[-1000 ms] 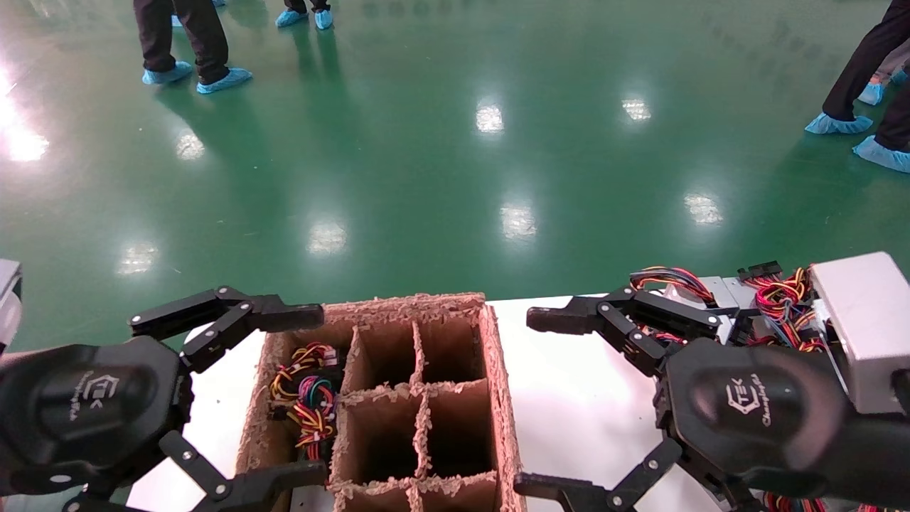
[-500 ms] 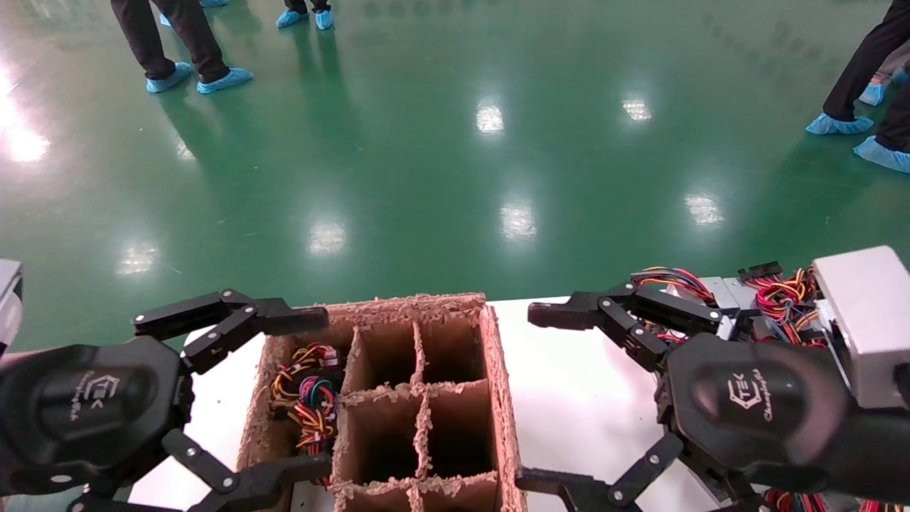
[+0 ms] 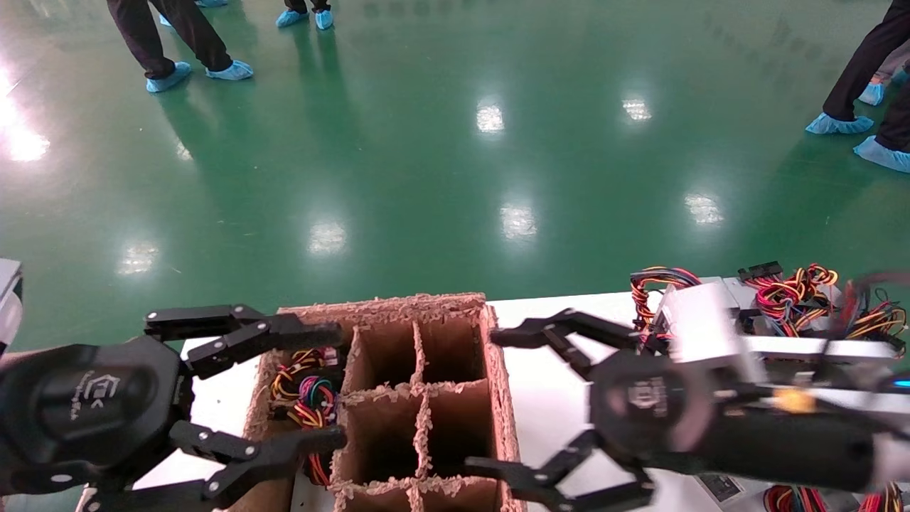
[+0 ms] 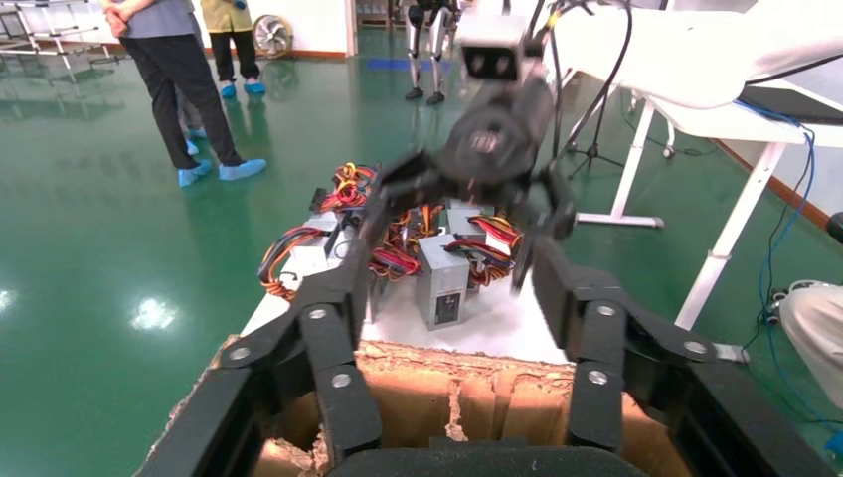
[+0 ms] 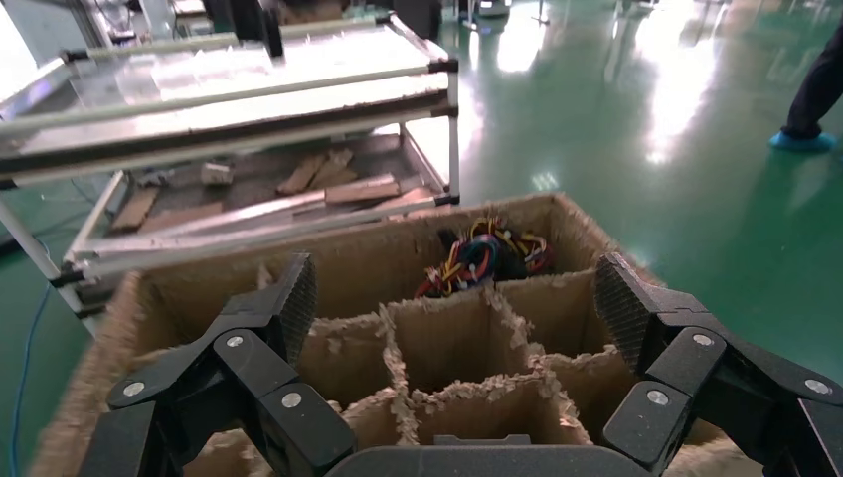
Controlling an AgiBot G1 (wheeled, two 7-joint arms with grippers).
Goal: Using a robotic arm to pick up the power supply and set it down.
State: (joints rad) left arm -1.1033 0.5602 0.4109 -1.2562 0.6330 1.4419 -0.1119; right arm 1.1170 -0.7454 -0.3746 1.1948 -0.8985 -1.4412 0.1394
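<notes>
- Progress: nothing had been picked up. The right gripper [image 3: 513, 405] hung empty with its fingers spread wide, just beside the right wall of the cardboard divider box [image 3: 498, 370], over the white desk [image 3: 547, 370].
- The left gripper [image 3: 313, 387] was partly open, closing and empty, at the left edge of the divider box, above the compartment that held a wire bundle [image 3: 306, 398].
- In the left wrist view the right gripper [image 4: 467, 214] hovered above the desk between the divider box and the cluster of supplies, holding nothing.
- Task item: the power supply [image 4: 442, 281], a grey metal box with a label on its near face, stood on the desk beyond the right side of the divider box, among other grey units and red, yellow and black wire bundles [image 4: 393, 260].
- Judgement: reach, grasp, lift and set-down all remained.
- The right wrist view looked across the divider box [image 5: 467, 338]; most cells appeared empty, one far cell carried coloured wires [image 5: 482, 253].
- Obstacles, as judged: tangled wires around the supply could snag the fingers; neighbouring units crowded it; frayed box walls stood close to both grippers.
- People in blue shoe covers [image 3: 227, 70] stood on the green floor [image 3: 426, 178], well beyond the divider box.
</notes>
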